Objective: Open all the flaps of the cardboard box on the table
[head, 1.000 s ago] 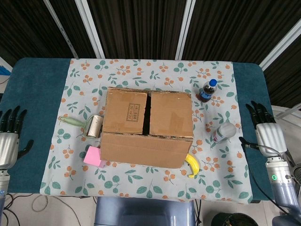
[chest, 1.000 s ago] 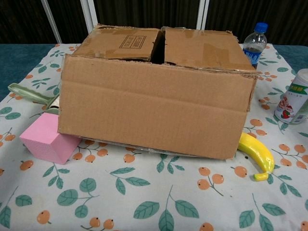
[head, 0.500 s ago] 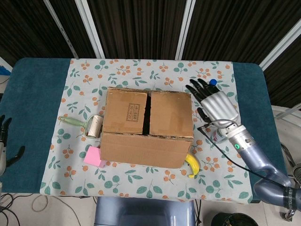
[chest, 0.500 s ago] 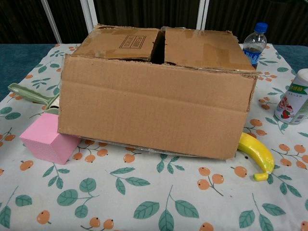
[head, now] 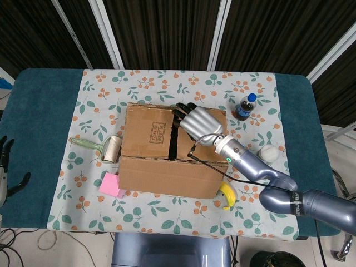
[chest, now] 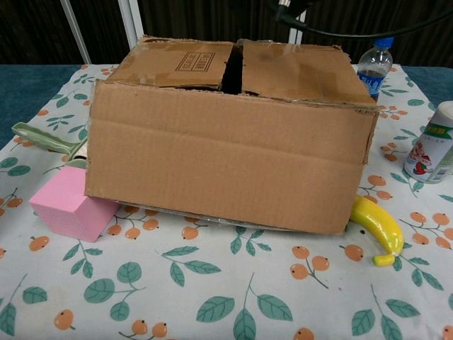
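The cardboard box [head: 167, 167] sits mid-table on the floral cloth, its two top flaps lying flat with a dark gap [head: 173, 136] between them. In the chest view the box [chest: 226, 163] fills the middle, and its flaps are down there too. My right hand [head: 198, 121] hovers over the right flap near the gap, fingers partly curled toward the far left and holding nothing. Whether it touches the cardboard is unclear. Only its cable [chest: 333, 30] shows in the chest view. My left hand [head: 5, 167] peeks in at the left frame edge, fingers apart, empty.
A blue-capped bottle [head: 245, 107] and a white bottle [head: 268, 153] stand right of the box. A yellow banana [head: 227, 194] lies at its front right corner. A pink block [head: 110, 184] and a green-handled lint roller [head: 103, 147] lie to its left.
My right hand has swung left from beside the bottles to above the box's right flap. The left hand stays at the left edge. The box has not moved.
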